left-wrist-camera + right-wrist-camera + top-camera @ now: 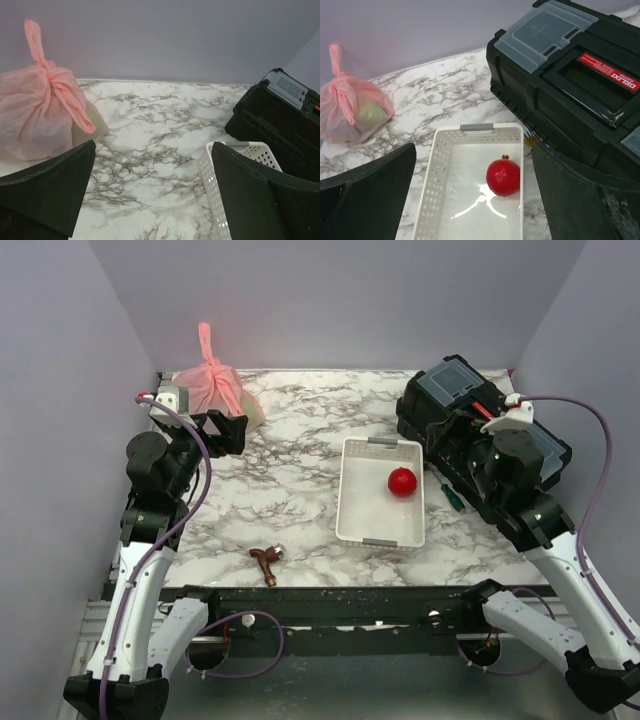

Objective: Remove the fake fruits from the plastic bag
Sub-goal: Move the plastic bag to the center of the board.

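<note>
Top external view: the pink bag (215, 390) sits knotted shut at the far left corner of the marble table (290, 480), its tied handles sticking upright. One red fruit (402, 481) lies in the white tray (380, 537) at mid-table, toward the tray's right wall. A black toolbox (450, 400) fills the far right, and a green-handled tool (452, 498) lies between it and the tray. A small brown object (266, 562) lies near the table's front edge. The left fingers (55, 185) stand wide apart and hold nothing, raised just beside the bag on its near side. The right fingers (375, 185) are likewise spread wide and empty, raised by the toolbox, with the tray and red fruit in sight between them. Through the bag's thin skin the right wrist view shows a light green fruit (370, 114); what else is inside cannot be told.
</note>
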{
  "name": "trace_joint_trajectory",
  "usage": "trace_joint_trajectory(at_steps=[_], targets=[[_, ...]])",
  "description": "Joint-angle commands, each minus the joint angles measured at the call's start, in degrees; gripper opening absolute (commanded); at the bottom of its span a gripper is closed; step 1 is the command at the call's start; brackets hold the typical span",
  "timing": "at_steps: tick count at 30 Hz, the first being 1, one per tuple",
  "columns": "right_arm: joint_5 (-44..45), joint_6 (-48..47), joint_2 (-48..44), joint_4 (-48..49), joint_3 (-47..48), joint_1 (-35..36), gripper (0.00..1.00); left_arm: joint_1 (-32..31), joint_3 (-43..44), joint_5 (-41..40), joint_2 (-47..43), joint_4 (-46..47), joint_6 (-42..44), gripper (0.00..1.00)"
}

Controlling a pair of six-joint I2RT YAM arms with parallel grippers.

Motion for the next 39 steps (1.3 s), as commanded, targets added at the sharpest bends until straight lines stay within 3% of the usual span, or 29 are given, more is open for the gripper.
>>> trace_joint_trajectory(at_steps=[1, 15, 25, 31, 35, 39], targets=[[0.6, 2.7, -1.0, -3.8, -0.5, -0.2, 1.0, 0.1, 1.4, 5.0, 2.0, 0.6, -2.6, 0.99], [-4.6, 6.0, 2.9, -3.7, -2.0, -0.1, 1.0, 0.3, 5.0, 2.9, 9.0, -5.2, -3.2, 0.99], [-25.0, 10.8, 3.0, 6.5, -11.0, -0.2, 1.0, 3.5, 7.4, 3.4, 16.2, -8.7, -7.5, 0.99], [-31.2, 14.4, 3.3, 11.0, -14.8, -0.1, 1.0, 5.9, 7.1, 3.6, 21.9, -8.5, -10.1, 0.99], [-33.8, 15.2, 1.6, 15.5, -17.3, -0.1, 1.0, 9.0, 6.8, 9.7, 27.7, -7.2, -14.0, 0.99], [-35.2, 11.7, 2.4, 12.7, -15.5, -0.1, 1.0, 11.1, 6.7, 12.8, 34.0, -3.7, -20.1, 0.99]])
